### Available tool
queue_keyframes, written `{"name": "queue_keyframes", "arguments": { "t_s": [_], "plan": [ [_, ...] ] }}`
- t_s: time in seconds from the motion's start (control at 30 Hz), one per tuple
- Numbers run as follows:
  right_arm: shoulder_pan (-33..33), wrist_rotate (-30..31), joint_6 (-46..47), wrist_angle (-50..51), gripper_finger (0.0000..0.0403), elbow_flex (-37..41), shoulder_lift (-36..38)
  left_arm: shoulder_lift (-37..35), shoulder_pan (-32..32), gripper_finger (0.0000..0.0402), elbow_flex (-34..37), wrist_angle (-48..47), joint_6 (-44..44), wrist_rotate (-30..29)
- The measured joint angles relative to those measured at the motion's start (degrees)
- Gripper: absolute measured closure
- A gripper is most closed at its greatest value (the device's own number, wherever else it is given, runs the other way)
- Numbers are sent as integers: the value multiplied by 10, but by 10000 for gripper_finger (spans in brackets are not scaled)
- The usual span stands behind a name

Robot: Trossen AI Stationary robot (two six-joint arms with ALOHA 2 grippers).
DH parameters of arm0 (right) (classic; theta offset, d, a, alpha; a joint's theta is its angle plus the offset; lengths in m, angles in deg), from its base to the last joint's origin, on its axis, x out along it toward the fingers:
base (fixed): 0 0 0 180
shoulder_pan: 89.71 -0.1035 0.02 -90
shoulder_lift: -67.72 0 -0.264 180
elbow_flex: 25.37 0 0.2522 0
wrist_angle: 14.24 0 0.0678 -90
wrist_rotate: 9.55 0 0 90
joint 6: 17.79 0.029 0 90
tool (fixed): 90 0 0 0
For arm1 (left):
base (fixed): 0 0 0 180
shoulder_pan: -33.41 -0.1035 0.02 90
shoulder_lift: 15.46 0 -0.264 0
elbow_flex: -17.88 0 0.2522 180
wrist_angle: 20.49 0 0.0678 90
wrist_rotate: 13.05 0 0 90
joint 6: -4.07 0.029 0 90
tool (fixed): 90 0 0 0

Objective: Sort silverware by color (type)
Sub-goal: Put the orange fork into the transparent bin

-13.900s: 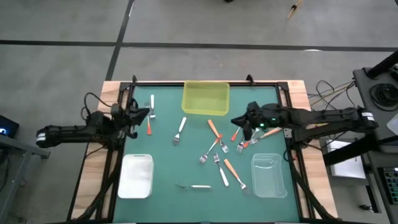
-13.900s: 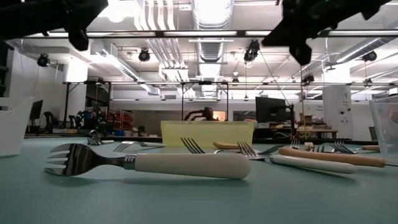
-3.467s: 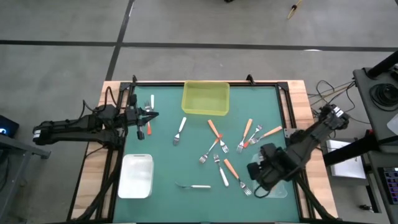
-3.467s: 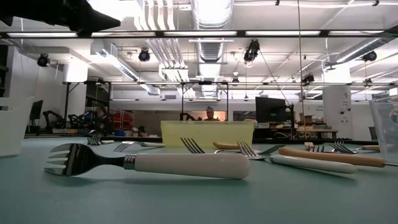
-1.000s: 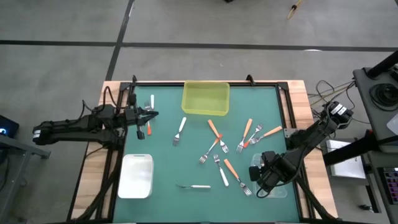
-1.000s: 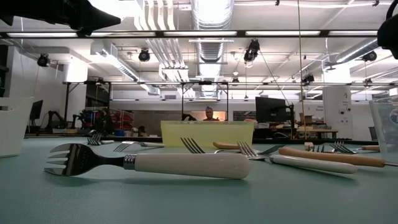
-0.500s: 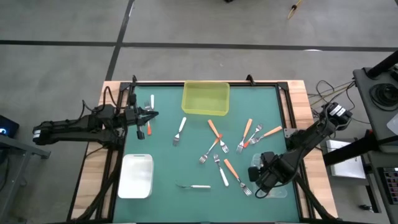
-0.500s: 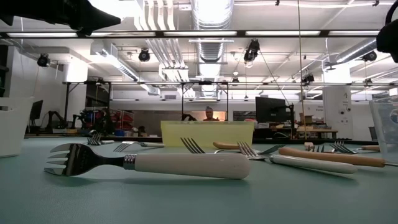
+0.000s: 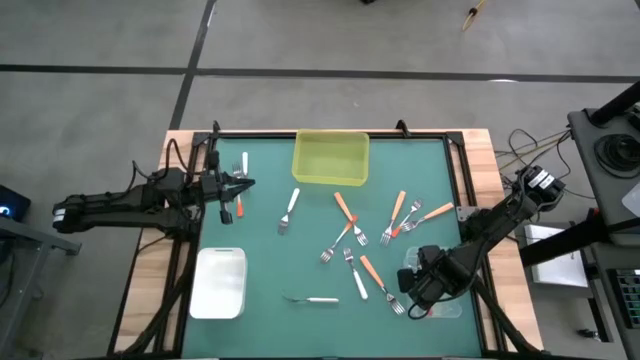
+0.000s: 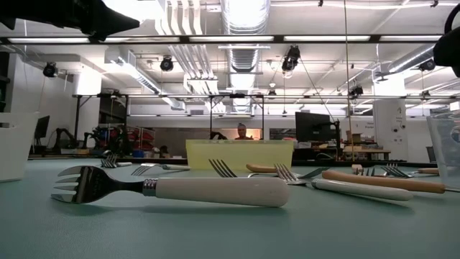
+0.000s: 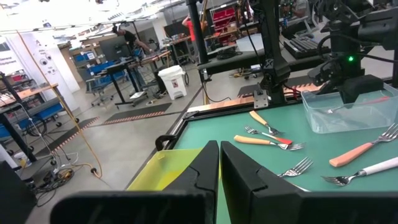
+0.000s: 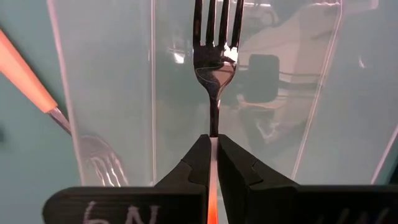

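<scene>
Green matting lies under us; our right gripper (image 12: 213,144) pinches a fork (image 12: 215,56) over the clear bin (image 12: 311,93). Next we release it there. Our left gripper (image 11: 219,163) waits, pressed together.

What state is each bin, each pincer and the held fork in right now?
Right pincer: shut on a red-orange-handled fork, above the clear bin.
Red-orange-handled fork: held, tines pointing away from the pincer over the clear bin.
Clear bin: upright, nothing lying in it that I can see.
Left pincer: shut, holding nothing, at the table's left side.
Yellow bin: upright, empty.
White bin: upright, empty.
Loose forks: lying flat on the mat.
</scene>
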Motion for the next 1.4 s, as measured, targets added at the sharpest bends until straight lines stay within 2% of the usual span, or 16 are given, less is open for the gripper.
{"name": "queue_keyframes", "arguments": {
  "t_s": [1.4],
  "plan": [
    [0,1,19,-45,394,45,0,0,0,402,0,2,0,0]
  ]
}}
